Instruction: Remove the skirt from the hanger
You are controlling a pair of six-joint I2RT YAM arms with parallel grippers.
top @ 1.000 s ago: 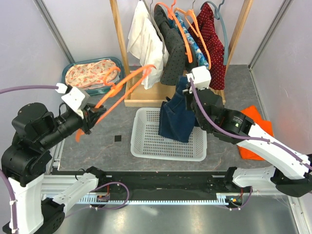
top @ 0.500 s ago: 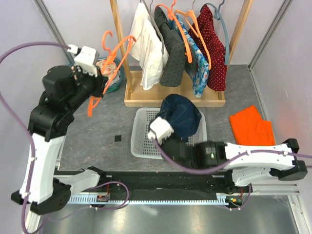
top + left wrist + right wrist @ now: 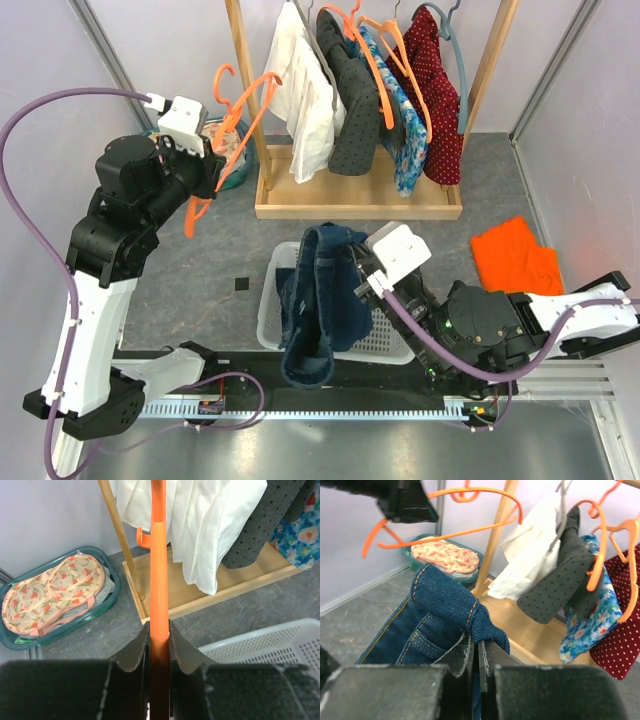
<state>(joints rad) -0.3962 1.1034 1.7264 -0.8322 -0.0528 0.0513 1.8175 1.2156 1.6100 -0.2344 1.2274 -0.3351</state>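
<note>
The skirt is dark blue denim with orange stitching. It hangs off my right gripper over the white basket, clear of any hanger. In the right wrist view my right gripper is shut on the skirt's waistband. My left gripper is raised at the left and shut on an empty orange hanger. In the left wrist view the hanger's bar runs straight up from between the closed fingers of my left gripper.
A wooden rack at the back holds several garments on hangers. A teal tub with floral cloth sits left of it. An orange cloth lies at the right. A small black square lies on the table.
My right arm has swung back and lifted the skirt, which now hangs stretched over the basket's left half instead of lying bunched in it. My left arm has barely moved with the hanger.
</note>
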